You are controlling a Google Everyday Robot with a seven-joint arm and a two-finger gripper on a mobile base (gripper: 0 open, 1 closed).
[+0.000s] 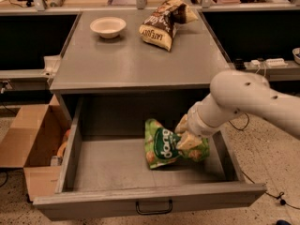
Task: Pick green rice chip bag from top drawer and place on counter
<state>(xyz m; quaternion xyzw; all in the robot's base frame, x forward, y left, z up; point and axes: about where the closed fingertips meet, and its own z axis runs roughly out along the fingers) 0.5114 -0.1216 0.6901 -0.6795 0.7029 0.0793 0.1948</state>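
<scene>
The green rice chip bag point(161, 145) is in the open top drawer point(117, 165), right of its middle, tilted with its left end up. My gripper point(184, 133) reaches into the drawer from the right on a white arm. It is shut on the bag's upper right part, with one cream finger point(188, 142) lying across the bag's face. The bag looks to be still on the drawer floor. The counter point(131, 62) is the grey metal top directly above the drawer.
A brown-and-cream chip bag point(161, 25) and a white bowl point(108, 26) sit at the back of the counter. An open cardboard box point(33, 142) stands on the floor to the left of the drawer. Cables and a power strip point(267, 62) lie at the right.
</scene>
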